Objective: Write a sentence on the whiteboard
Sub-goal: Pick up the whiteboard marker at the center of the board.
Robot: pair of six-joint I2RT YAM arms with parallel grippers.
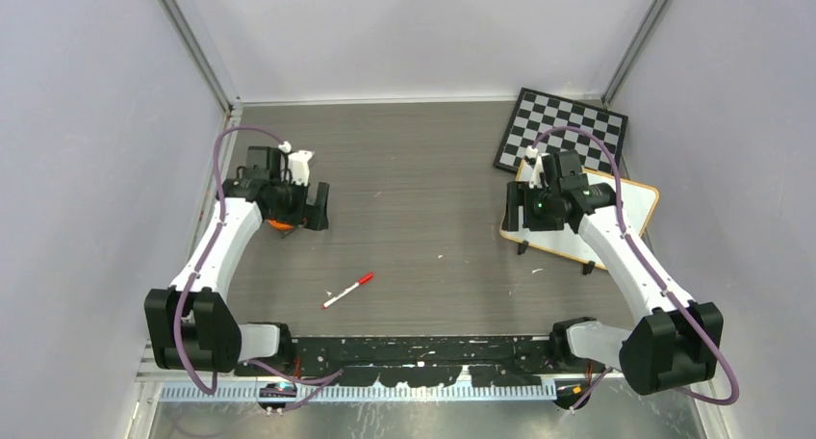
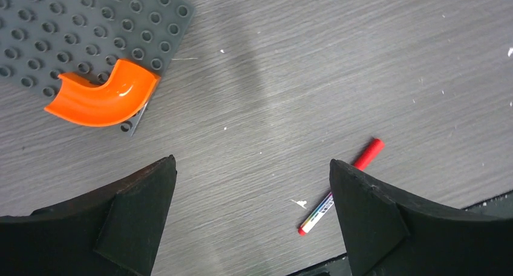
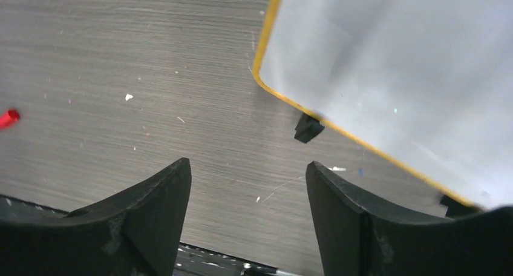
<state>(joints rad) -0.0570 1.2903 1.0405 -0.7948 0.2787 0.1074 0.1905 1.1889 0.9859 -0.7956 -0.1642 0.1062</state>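
The whiteboard [image 1: 635, 203], white with an orange-tan rim, lies at the right of the table, partly under my right arm. In the right wrist view its corner [image 3: 393, 64] and a black foot [image 3: 307, 128] show. The part of the board in view is blank, and the sentence is out of view. A red-capped marker [image 1: 348, 290] lies loose on the table between the arms, also seen in the left wrist view [image 2: 342, 188]. My right gripper [image 3: 248, 167] hangs open just left of the board's near-left corner. My left gripper [image 2: 253, 167] is open over bare table, holding nothing.
A black-and-white checkered board [image 1: 563, 129] lies behind the whiteboard at the back right. An orange curved piece [image 2: 100, 97] sits on a grey studded plate [image 2: 91, 28] under my left arm. Walls close in the left, right and back.
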